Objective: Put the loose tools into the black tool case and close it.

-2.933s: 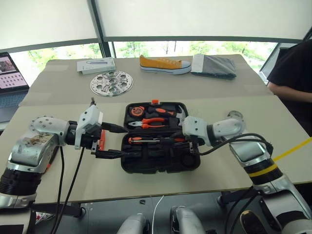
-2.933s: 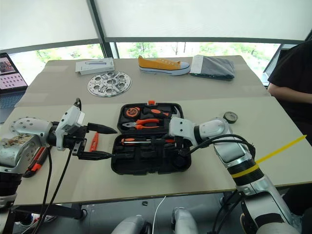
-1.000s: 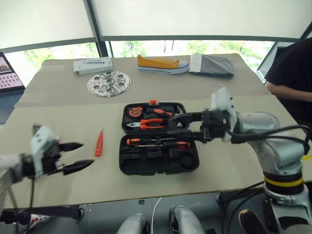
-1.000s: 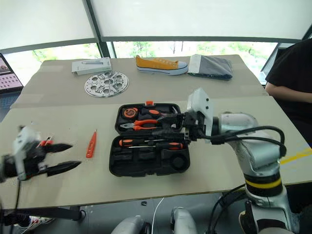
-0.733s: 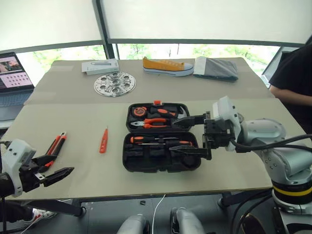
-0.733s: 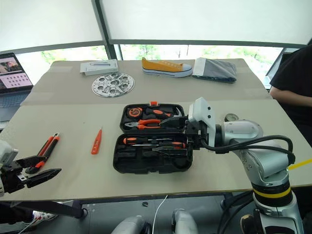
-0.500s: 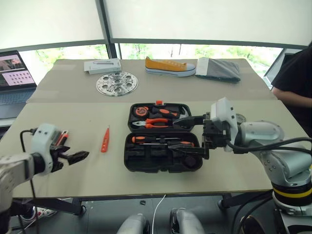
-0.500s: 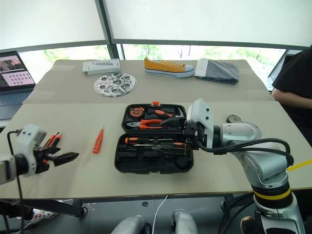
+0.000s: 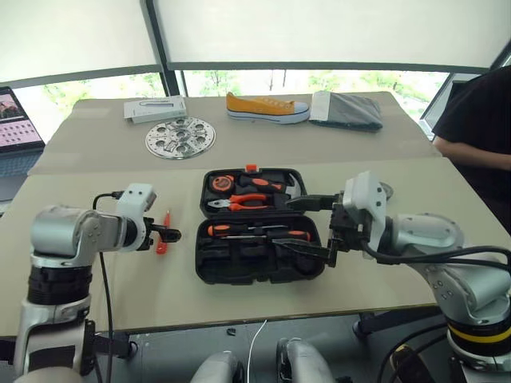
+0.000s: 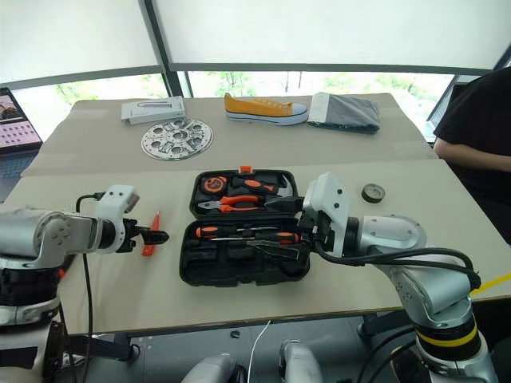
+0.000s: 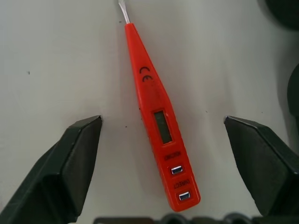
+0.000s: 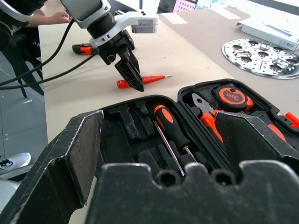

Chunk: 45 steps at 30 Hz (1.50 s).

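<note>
Hovering spread left fingers point(image 11: 77, 158) astride tester screwdriver point(image 11: 159, 122) on counter point(image 9: 239, 303); right fingers point(image 12: 79, 154) released over open case point(image 9: 259, 262).

The tool case point(image 9: 259, 271) is black, with an orange latch point(image 9: 253, 167); the 2 screwdrivers point(image 9: 259, 232) in it have orange-and-black handles. The tester screwdriver point(image 11: 159, 116) is bright orange-red, the perforated disc point(image 9: 180, 136) silvery, the shoe point(image 9: 267, 107) yellow with a white sole, the tabletop point(image 9: 104, 199) beige
</note>
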{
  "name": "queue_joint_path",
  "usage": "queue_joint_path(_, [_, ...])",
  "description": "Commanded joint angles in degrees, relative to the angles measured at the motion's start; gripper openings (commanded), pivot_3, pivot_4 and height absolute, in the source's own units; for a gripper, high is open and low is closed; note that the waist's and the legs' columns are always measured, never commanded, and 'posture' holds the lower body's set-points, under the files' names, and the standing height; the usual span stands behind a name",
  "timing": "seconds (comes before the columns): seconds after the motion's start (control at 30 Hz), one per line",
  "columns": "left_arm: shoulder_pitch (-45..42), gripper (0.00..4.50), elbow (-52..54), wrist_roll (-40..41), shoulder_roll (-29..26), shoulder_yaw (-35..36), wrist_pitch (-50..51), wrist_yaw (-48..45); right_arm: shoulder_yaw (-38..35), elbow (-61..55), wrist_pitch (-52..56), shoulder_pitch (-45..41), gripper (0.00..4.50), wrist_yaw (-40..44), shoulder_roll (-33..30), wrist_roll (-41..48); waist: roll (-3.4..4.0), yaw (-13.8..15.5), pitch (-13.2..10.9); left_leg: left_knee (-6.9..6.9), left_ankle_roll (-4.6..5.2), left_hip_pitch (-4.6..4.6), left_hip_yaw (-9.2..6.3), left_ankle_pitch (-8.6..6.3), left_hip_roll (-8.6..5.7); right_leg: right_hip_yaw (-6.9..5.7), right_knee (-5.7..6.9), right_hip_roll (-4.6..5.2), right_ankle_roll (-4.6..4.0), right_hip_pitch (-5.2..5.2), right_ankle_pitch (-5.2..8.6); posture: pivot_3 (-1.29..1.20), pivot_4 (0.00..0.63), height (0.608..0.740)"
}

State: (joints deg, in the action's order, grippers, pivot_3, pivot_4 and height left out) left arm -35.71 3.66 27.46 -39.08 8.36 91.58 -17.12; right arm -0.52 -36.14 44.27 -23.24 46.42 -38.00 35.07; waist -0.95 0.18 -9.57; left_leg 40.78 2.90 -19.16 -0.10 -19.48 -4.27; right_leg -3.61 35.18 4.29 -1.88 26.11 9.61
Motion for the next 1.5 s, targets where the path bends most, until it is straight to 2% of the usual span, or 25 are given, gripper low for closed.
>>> queue_joint_path(0.03, [1.2, 2.77, -3.0, -0.1, 1.4, 0.2, 0.9, 0.8, -2.2, -2.5, -0.6, 0.2, 4.50, -1.0, -1.3, 1.1, 0.05, 0.1, 0.0, 0.00, -0.02, 0.01, 0.01, 0.00, 0.00, 0.03, 0.03, 0.01, 0.00, 0.00, 0.00, 0.00, 0.150, 0.740])
queue_joint_path(0.2, [1.8, 0.95, -4.6, -2.0, 1.7, 0.2, -0.5, 0.6, -2.7, -3.1, -1.4, 1.9, 4.50, -0.2, -3.2, 1.1, 0.07, 0.5, 0.1, 0.00, 0.13, 0.02, 0.01, 0.08, 0.00, 0.08, 0.06, 0.02, 0.00, 0.00, 0.00, 0.00, 0.150, 0.740])
queue_joint_path(0.27, [1.5, 0.42, -5.6, -3.1, -2.1, -3.1, -10.0, -4.4, -3.4, -3.3, -0.3, 3.0, 4.50, 0.3, -4.4, 2.2, 0.09, 0.6, 0.1, 0.00, 0.22, 0.01, 0.02, 0.13, 0.00, 0.09, 0.05, 0.03, 0.00, 0.00, 0.00, 0.00, 0.150, 0.740])
queue_joint_path(0.37, [0.9, 0.42, -5.2, -7.1, -9.2, -10.1, -35.3, -20.8, -4.7, -3.9, 0.9, 5.7, 4.50, 2.2, -7.4, 4.3, 0.05, 0.7, 0.0, 0.01, 0.15, -0.04, -0.01, 0.10, 0.01, 0.05, 0.05, 0.04, -0.01, 0.03, 0.00, 0.00, 0.150, 0.740])
queue_joint_path(0.47, [1.1, 0.42, -2.8, -7.1, -14.8, -15.2, -52.2, -40.7, -4.6, -5.4, -0.5, 9.0, 4.50, 4.1, -10.3, 3.6, -0.02, 0.7, 0.0, 0.05, 0.12, -0.17, -0.02, 0.09, 0.03, -0.03, -0.07, 0.05, -0.10, 0.07, -0.06, 0.00, 0.150, 0.740])
queue_joint_path(0.57, [-0.2, 0.42, -2.6, -7.1, -16.8, -19.1, -61.5, -54.7, -4.1, -6.5, -1.5, 10.6, 4.50, 4.1, -11.5, 2.7, -0.01, 0.6, 0.0, 0.02, 0.25, -0.18, 0.06, 0.11, 0.04, -0.04, -0.18, 0.11, -0.10, 0.06, -0.06, 0.00, 0.150, 0.740])
queue_joint_path(0.7, [-6.3, 0.42, -6.3, -9.7, -13.4, -25.3, -64.6, -63.2, -4.2, -7.8, -0.9, 11.1, 4.50, 2.4, -11.4, 3.1, -0.04, 0.8, 0.0, 0.06, 0.48, -0.24, 0.05, 0.20, 0.04, -0.10, -0.19, 0.12, -0.09, 0.04, -0.06, 0.00, 0.150, 0.740])
queue_joint_path(0.87, [-12.0, 0.42, -9.9, -16.0, -8.7, -32.8, -67.6, -68.3, -4.7, -9.3, 0.5, 11.4, 4.50, -0.5, -11.0, 3.8, -0.06, 0.8, 0.0, 0.15, 0.77, -0.37, 0.04, 0.20, 0.05, -0.10, -0.17, 0.10, -0.08, 0.06, -0.07, 0.00, 0.150, 0.740])
queue_joint_path(1.0, [-16.1, 0.42, -15.3, -22.0, -4.6, -36.3, -67.5, -66.8, -5.4, -10.2, 1.8, 11.8, 4.50, -2.8, -10.8, 4.8, -0.06, 0.8, 0.0, 0.27, 1.03, -0.55, 0.02, 0.14, 0.07, -0.11, -0.17, 0.07, -0.06, 0.13, -0.08, 0.00, 0.150, 0.740])
queue_joint_path(1.1, [-19.3, 0.42, -16.2, -22.2, -1.6, -37.9, -60.1, -68.4, -5.8, -10.8, 2.1, 12.1, 4.50, -4.5, -10.5, 5.3, -0.06, 0.8, 0.0, 0.49, 1.21, -0.71, 0.00, 0.05, 0.09, -0.15, -0.16, 0.05, -0.02, 0.18, -0.09, 0.00, 0.150, 0.740])
queue_joint_path(1.27, [-19.4, 0.42, -16.2, -23.5, -1.1, -39.2, -59.7, -70.6, -6.6, -11.4, 2.4, 12.4, 4.50, -7.1, -9.9, 6.2, -0.06, 0.7, 0.0, 0.98, 1.59, -1.01, -0.01, -0.17, 0.11, -0.19, -0.18, 0.04, 0.22, 0.21, -0.17, 0.00, 0.150, 0.740])
queue_joint_path(1.5, [-17.9, 0.42, -16.0, -27.4, -1.3, -41.1, -63.2, -70.8, -6.4, -11.9, 1.6, 13.9, 4.50, -7.3, -11.1, 5.4, -0.05, 0.7, 0.0, 1.04, 1.63, -1.02, 0.00, -0.19, 0.09, -0.17, -0.20, 0.04, 0.27, 0.21, -0.20, 0.00, 0.150, 0.740])
